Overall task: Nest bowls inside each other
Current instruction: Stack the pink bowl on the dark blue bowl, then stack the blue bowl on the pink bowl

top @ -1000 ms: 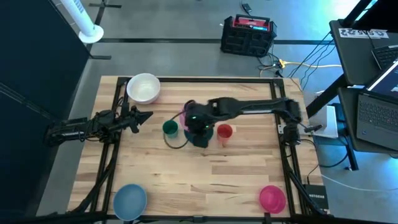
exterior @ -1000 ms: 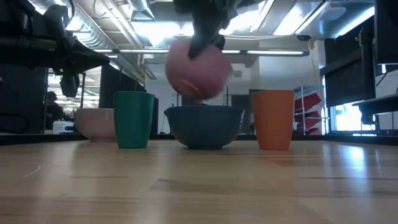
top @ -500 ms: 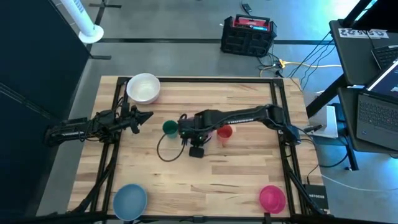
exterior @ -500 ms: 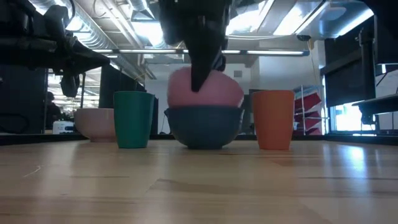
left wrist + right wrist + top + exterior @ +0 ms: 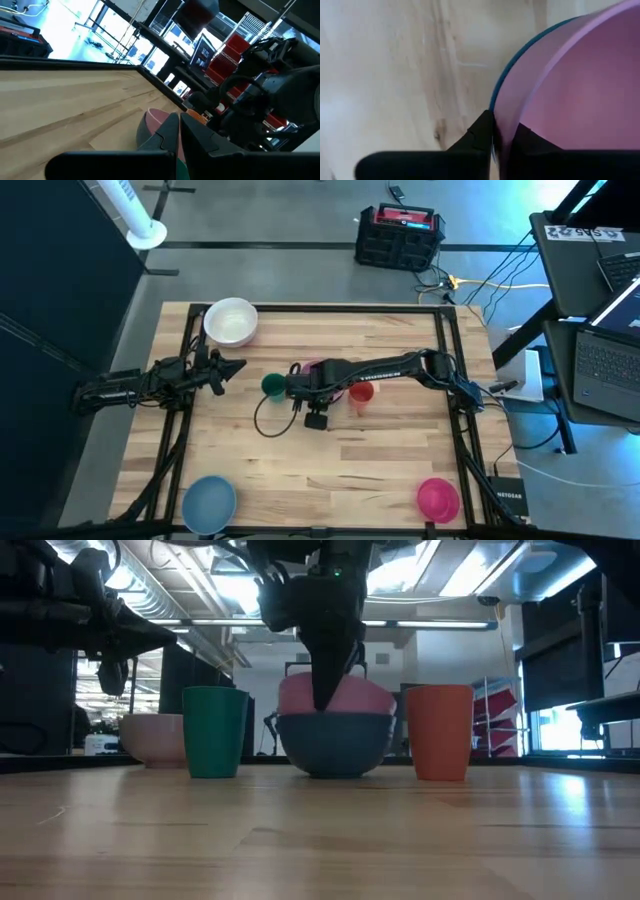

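A pale pink bowl (image 5: 350, 698) sits inside a dark blue bowl (image 5: 335, 745) at the table's middle, between a green cup (image 5: 215, 730) and a red cup (image 5: 440, 732). My right gripper (image 5: 325, 700) points down over the pink bowl's rim, on its near side, and is shut on it. In the high view the right arm covers most of both bowls. My left gripper (image 5: 235, 367) waits shut and level at the table's left edge. A white bowl (image 5: 231, 321) stands at the far left, a light blue bowl (image 5: 209, 502) at the near left and a magenta bowl (image 5: 437, 498) at the near right. My right gripper pinches the pink bowl's rim (image 5: 504, 120), one finger (image 5: 522, 140) inside the bowl and the other (image 5: 480, 131) outside it. The fingers come from above, pointing down. The pink bowl rests upright in the dark blue bowl, its rim a little above the blue rim.
The two cups stand close on either side of the nested bowls. A dark cable loop (image 5: 268, 420) hangs from the right arm toward the near side. Bare wood lies across the table's near middle, between the light blue and magenta bowls.
My right gripper has gone down with the pink bowl. The bowl hung tilted above the dark blue bowl; now it sits upright inside it.
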Controlling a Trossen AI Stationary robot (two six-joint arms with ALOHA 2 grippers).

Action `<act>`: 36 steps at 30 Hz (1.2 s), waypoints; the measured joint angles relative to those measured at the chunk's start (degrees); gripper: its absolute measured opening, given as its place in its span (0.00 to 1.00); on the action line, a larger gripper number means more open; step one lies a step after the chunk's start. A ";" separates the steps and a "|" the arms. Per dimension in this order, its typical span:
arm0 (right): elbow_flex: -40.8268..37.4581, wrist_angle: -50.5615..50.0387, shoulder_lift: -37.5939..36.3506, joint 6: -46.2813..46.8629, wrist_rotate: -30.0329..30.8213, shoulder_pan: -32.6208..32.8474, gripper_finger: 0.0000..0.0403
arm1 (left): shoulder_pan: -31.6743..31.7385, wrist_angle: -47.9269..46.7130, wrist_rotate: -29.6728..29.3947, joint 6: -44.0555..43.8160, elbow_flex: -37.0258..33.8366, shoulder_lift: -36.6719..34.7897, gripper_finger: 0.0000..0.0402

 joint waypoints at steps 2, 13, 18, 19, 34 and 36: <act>0.00 0.05 -0.34 0.21 -0.67 0.07 0.10 | 0.00 0.00 0.00 0.00 0.00 0.00 0.00; 0.18 0.21 -2.90 1.33 -4.08 0.69 0.32 | 0.00 0.00 -0.02 0.00 0.00 -0.02 0.00; 4.04 0.47 -5.36 1.27 -4.05 0.78 0.34 | -0.02 0.31 -0.02 0.00 0.00 0.00 0.00; 5.47 0.40 -5.51 1.03 -3.98 0.76 0.34 | -0.02 1.20 0.00 0.00 0.00 0.00 0.00; 20.64 -2.54 -13.38 -3.77 9.32 7.50 0.34 | -9.30 -0.71 17.04 9.36 23.13 13.95 0.04; 20.36 -4.61 -15.40 -3.00 12.85 9.05 0.34 | -11.66 -6.23 17.08 11.96 28.96 19.52 0.06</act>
